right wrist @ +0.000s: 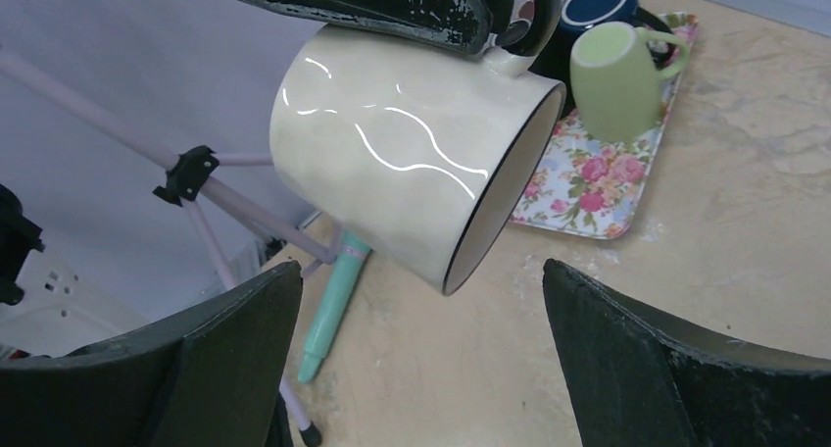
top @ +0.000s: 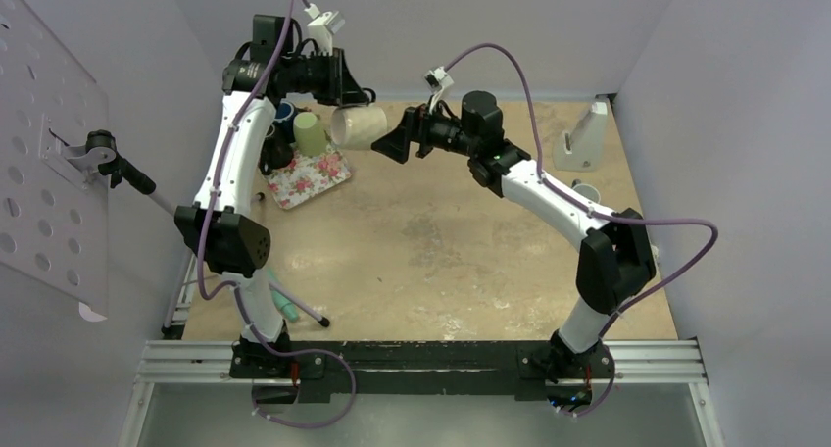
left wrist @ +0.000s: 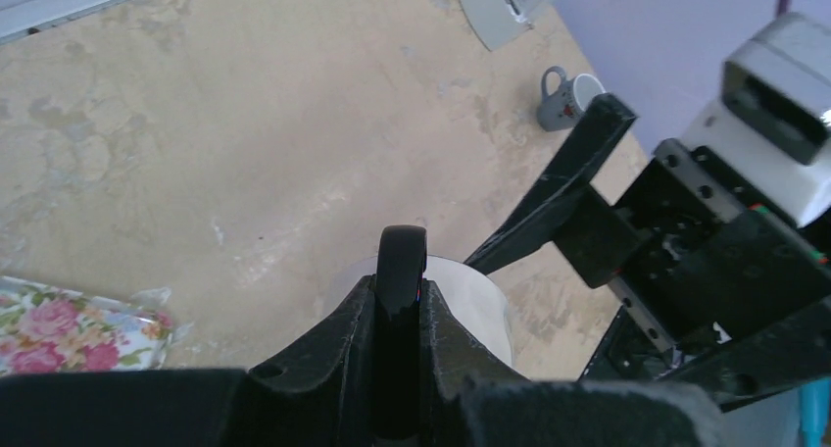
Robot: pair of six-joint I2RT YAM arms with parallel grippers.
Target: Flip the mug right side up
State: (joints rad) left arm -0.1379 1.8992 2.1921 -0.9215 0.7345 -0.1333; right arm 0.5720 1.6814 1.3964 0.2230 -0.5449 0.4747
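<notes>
The mug (top: 358, 126) was up in the air, off the surface (top: 441, 261), over the far side at about 11 o'clock. It was cream, with a thin dark line round its rim. It lay on its side, with its open mouth turned toward 3 o'clock and tipped a little down.

The left gripper (top: 361, 96) was clenched on the mug's black handle (left wrist: 402, 261) and held the mug from above. In the left wrist view the handle sat tight between the two fingers (only a bit of the pale mug showed under them).

The right gripper (top: 392, 143) was just beside the mug's mouth, at its 3 o'clock side. It was released, with its jaws wide apart and nothing in them. In the right wrist view the mug (right wrist: 392, 163) hung between and above the two dark fingers (right wrist: 225, 349) and did not touch them.

A flowery tray (top: 328, 177) lay on the surface at about 10 o'clock. A green mug (top: 309, 133) stood on it, and a dark blue mug (right wrist: 598, 1) was just behind the green one. A small grey mug (top: 586, 190) stood well apart from them, at about 2 o'clock. A teal pen (top: 284, 305) lay at about 8 o'clock, near the foot of the left arm.
</notes>
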